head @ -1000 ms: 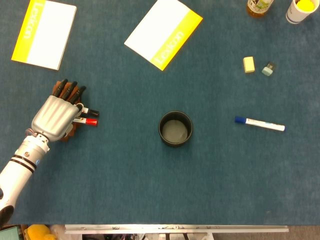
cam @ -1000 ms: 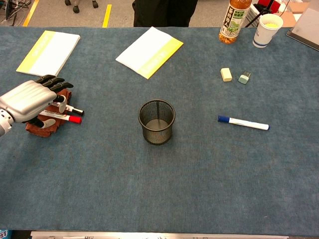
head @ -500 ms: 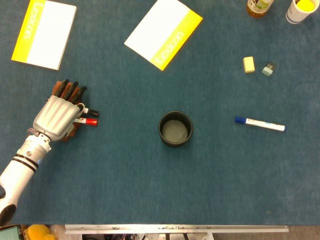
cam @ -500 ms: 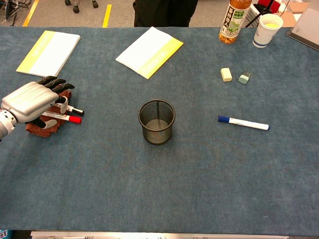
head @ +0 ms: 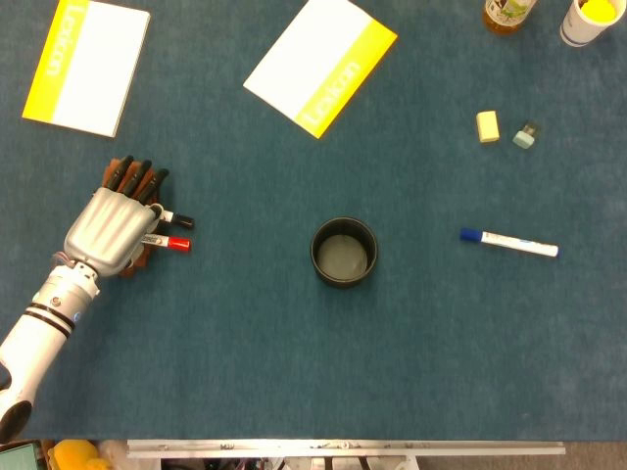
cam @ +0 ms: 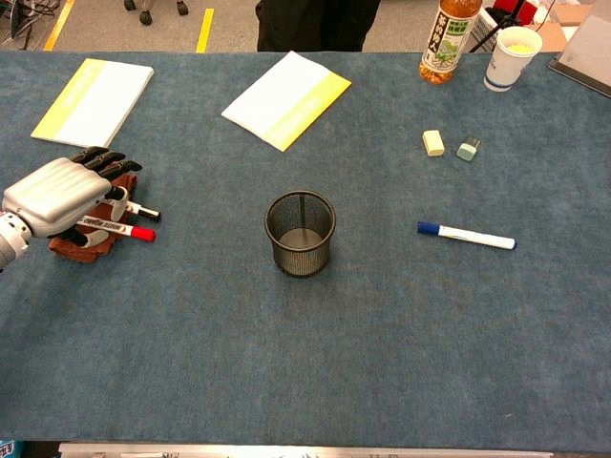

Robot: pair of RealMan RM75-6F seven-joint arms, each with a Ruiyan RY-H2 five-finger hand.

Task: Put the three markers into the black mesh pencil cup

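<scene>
Here, as things lie for me:

My left hand (head: 110, 231): palm down at the table's left side, over a brown cloth (cam: 72, 245). My fingers are curled over the red-capped marker (cam: 122, 229); whether I truly grip it I cannot tell.

My right hand: neither camera shows it.

Red-capped marker: its red cap and a bit of white barrel poke out to the right from under my hand. There is print on the barrel, too small to read.

Black-capped marker (head: 176, 219): just beyond the red one, its dark tip also jutting right from under my fingers.

Blue-capped marker (head: 508, 242): lying flat well to the right of the cup, blue cap pointing toward it. Its barrel print is unreadable.

Black mesh pencil cup (cam: 300, 233): upright near the table's middle, between my hand and the blue-capped marker, apart from both. No marker shows inside.

Left booklet (head: 86, 65): white with a yellow band that reads "Lexicon".

Middle booklet (head: 320, 65): same white and yellow, same "Lexicon" wording, lying at an angle.

Erasers: a pale yellow one (head: 487, 126) and a greenish one (head: 525, 135) side by side at far right.

Bottle (cam: 450, 39): green-labelled, at the far edge; label text unreadable.

Paper cup (cam: 512, 58): just right of the bottle, yellow inside.
</scene>
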